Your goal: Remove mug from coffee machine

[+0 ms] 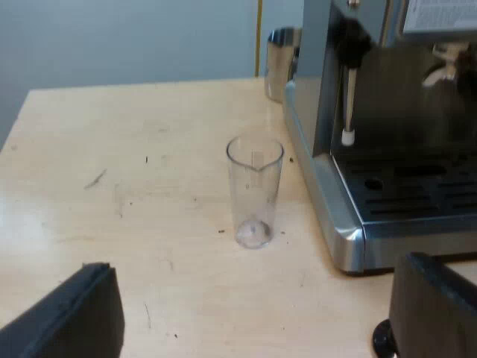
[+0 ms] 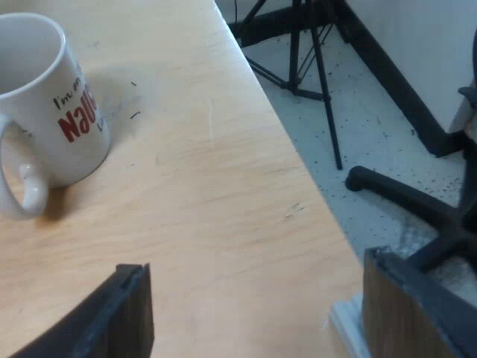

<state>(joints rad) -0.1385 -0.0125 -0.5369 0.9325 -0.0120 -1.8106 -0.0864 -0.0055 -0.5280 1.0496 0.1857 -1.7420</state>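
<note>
Sitting on the table (image 2: 223, 194): your mug (image 2: 52, 104), upright.
Your left claw (image 1: 257, 272) and right claw (image 2: 257, 267) are spread wide, holding nothing.

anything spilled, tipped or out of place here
Nothing stands out. The mug stands upright on the table, the measuring glass stands upright and looks empty beside the espresso machine, and no spill shows.
</note>
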